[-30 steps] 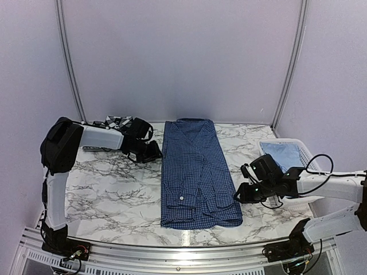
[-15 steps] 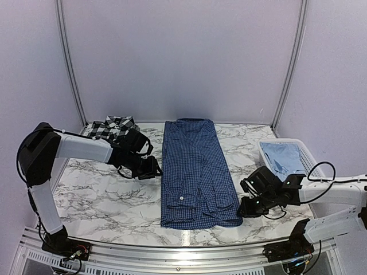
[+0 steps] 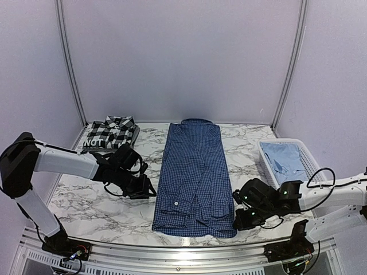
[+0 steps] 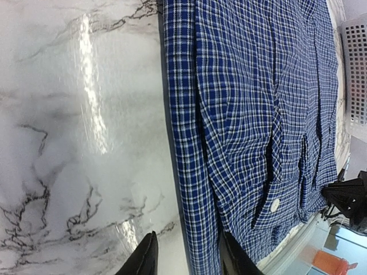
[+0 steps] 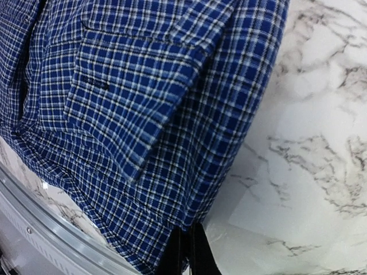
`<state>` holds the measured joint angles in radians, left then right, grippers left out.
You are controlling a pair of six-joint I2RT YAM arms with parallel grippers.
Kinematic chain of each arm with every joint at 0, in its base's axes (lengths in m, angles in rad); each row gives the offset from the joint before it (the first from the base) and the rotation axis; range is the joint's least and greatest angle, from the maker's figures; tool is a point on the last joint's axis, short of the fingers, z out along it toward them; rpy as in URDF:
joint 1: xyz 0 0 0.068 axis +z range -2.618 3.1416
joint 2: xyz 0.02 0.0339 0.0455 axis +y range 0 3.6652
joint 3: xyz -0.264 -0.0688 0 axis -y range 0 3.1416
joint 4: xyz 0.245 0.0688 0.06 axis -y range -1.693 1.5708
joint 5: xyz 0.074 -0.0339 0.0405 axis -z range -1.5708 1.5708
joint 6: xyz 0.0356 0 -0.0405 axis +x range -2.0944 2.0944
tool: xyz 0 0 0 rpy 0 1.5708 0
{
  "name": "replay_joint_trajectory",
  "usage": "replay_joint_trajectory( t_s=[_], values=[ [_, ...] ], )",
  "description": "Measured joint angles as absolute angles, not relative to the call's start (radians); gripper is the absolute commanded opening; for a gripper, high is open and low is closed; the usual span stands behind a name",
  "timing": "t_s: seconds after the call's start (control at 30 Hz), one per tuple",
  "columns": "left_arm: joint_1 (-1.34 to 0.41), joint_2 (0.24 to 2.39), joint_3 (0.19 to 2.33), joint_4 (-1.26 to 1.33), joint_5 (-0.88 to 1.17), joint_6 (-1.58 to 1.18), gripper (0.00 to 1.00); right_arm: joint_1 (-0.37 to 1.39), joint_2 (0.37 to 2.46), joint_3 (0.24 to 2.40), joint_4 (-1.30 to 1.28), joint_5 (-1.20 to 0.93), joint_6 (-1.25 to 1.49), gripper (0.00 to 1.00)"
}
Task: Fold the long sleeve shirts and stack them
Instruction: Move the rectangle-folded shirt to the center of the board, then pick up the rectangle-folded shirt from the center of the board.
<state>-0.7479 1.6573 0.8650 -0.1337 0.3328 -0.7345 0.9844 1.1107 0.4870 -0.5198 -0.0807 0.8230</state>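
The dark blue checked shirt lies folded in a long strip down the table's middle, collar at the far end. My left gripper is open at the strip's near left edge. In the left wrist view that edge of the shirt runs between the two fingers of the left gripper. My right gripper is shut on the shirt's near right edge. The right wrist view shows the checked cloth pinched at the closed right gripper. The black-and-white plaid shirt sits folded at the back left. The pale blue shirt lies in the basket.
A white slatted basket stands at the right side of the marble table. The table's metal front rail runs just beyond the shirt's hem. Purple walls close the back and sides.
The right gripper has closed on the shirt's edge. Both arms moved toward the near edge, and the dark blue shirt slid nearer and skewed slightly.
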Motion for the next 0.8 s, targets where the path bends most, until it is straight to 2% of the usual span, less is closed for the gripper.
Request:
replay_joint_trajectory(
  t_s=[0.17, 0.27, 0.57, 0.8],
  values=[
    [-0.775, 1.597, 0.805, -0.136, 0.355, -0.755, 0.41, 1.036, 1.073, 0.489, -0.586, -0.061, 0.875, 0.30],
    [-0.788, 1.594, 0.792, -0.137, 0.368, -0.762, 0.44, 1.015, 1.021, 0.495, -0.607, -0.057, 0.883, 0.38],
    [-0.790, 1.594, 0.791, -0.123, 0.412, -0.762, 0.45, 0.822, 1.010, 0.506, -0.548, -0.132, 0.820, 0.53],
    [-0.790, 1.608, 0.791, -0.088, 0.455, -0.757, 0.46, 0.717, 1.058, 0.506, -0.443, -0.237, 0.774, 0.58]
  ],
)
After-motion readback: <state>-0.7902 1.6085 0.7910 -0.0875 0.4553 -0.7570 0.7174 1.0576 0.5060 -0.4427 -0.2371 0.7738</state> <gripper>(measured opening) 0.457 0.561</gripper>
